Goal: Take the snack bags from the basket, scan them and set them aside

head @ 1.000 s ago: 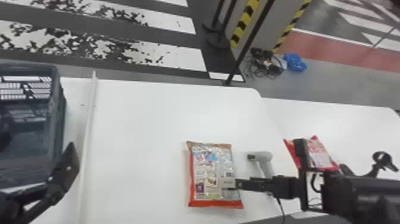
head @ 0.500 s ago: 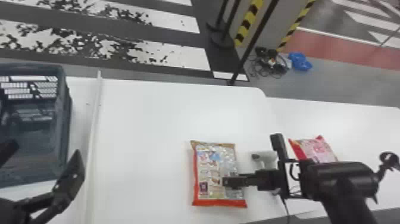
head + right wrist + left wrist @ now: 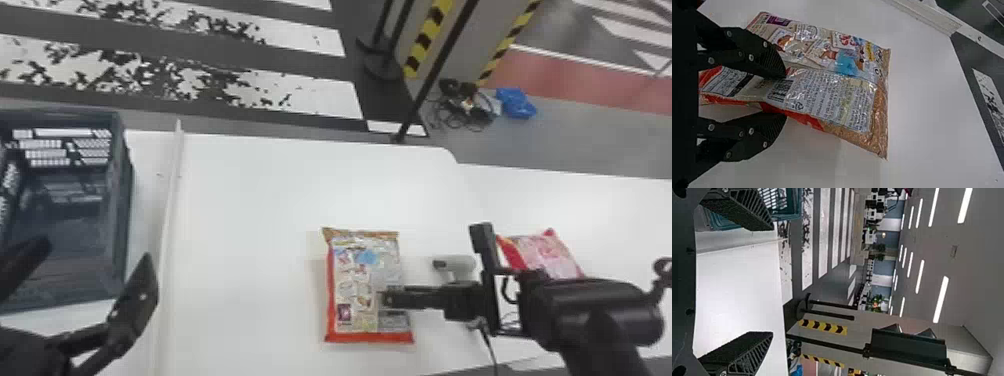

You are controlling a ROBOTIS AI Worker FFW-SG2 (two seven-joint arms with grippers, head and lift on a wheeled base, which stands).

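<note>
Pinching the snack bag [image 3: 352,280], the right claw [image 3: 387,299] reaches farther over it than before; left claw [image 3: 97,250] spread.

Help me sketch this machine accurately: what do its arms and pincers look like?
They're mainly black. The left pincer has wedge-shaped fingers with ribbed sides. The right pincer has linkages with round silvery pins, and the right arm has a rounded housing and a looped black cable.

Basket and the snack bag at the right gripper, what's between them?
In the head view, a white strip and one finger of the left gripper; from the strip to the snack bag, the tabletop is bare.
</note>
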